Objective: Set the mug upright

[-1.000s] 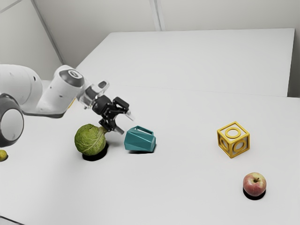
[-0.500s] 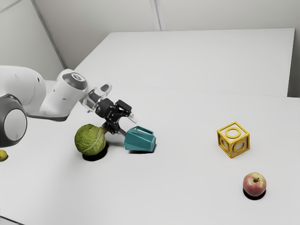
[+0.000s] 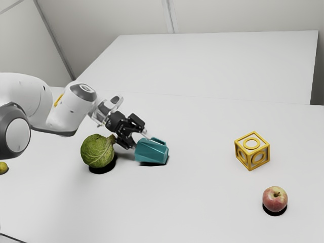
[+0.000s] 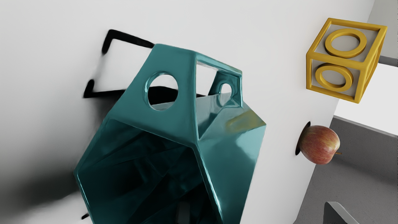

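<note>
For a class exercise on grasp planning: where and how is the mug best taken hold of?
Best, I judge, by the flat side wall at its rim, coming from the mouth side, one finger inside, one outside. The mug lies on its side, its open mouth facing the gripper. The handle, with its holes, offers less flat surface.

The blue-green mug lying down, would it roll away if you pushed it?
The mug probably wouldn't roll far: its sides are flat with sharp corners between them. It may be slippery, because it looks smooth and shiny. It's likely stiff, with crisp edges, so it shouldn't squash.
</note>
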Motion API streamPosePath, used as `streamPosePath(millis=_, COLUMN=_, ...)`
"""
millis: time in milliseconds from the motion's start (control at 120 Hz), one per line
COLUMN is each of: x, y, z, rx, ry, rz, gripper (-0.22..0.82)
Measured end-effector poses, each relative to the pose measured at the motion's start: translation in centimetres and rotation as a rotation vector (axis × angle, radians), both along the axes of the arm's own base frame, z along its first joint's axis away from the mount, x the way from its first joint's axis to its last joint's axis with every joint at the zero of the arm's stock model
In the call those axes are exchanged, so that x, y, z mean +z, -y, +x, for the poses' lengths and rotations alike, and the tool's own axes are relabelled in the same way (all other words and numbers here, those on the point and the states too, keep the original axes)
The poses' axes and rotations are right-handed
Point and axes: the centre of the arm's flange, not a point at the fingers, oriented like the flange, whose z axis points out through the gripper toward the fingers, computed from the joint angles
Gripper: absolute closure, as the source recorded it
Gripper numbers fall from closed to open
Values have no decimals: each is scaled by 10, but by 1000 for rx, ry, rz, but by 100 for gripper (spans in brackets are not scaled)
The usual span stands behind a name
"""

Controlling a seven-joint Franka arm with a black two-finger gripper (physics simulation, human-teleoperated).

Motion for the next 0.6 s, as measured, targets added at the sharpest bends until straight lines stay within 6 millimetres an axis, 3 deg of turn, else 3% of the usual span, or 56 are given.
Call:
streamPosePath(millis=167, x=-3, y=1, z=-2, rx=10, ry=-1, rz=-11, gripper=52)
streamPosePath(millis=267, x=2, y=1, z=-1, rx=11, ry=12, rz=-14, gripper=64)
streamPosePath(millis=600, x=6, y=5, z=2, rx=13, ry=27, rz=-16, gripper=76)
